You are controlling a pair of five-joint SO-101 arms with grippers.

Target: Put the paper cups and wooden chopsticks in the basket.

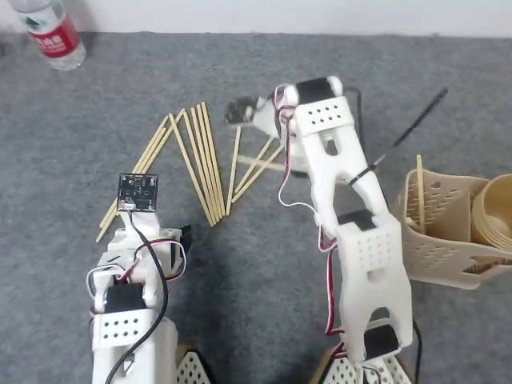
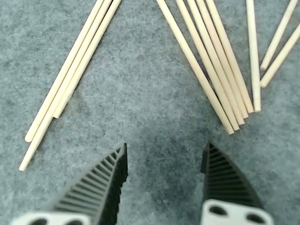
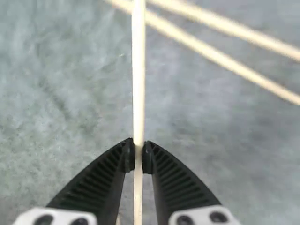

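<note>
here, the black ridged right gripper (image 3: 138, 146) is pinched together on one pale wooden chopstick (image 3: 138, 70), which runs straight out from between its tips over the grey carpet (image 3: 56, 93). the left gripper (image 2: 164, 150) hovers with its fingers spread apart, holding nothing, just short of the loose wooden chopsticks (image 1: 200, 160) fanned across the carpet. well apart from them, beside the right arm, sits the beige perforated plastic basket (image 1: 436, 248), with stacked tan paper cups (image 1: 492, 212) and one standing chopstick (image 1: 419, 188) inside. a clear plastic bottle with a red label (image 1: 52, 32) stands at the far corner.
</note>
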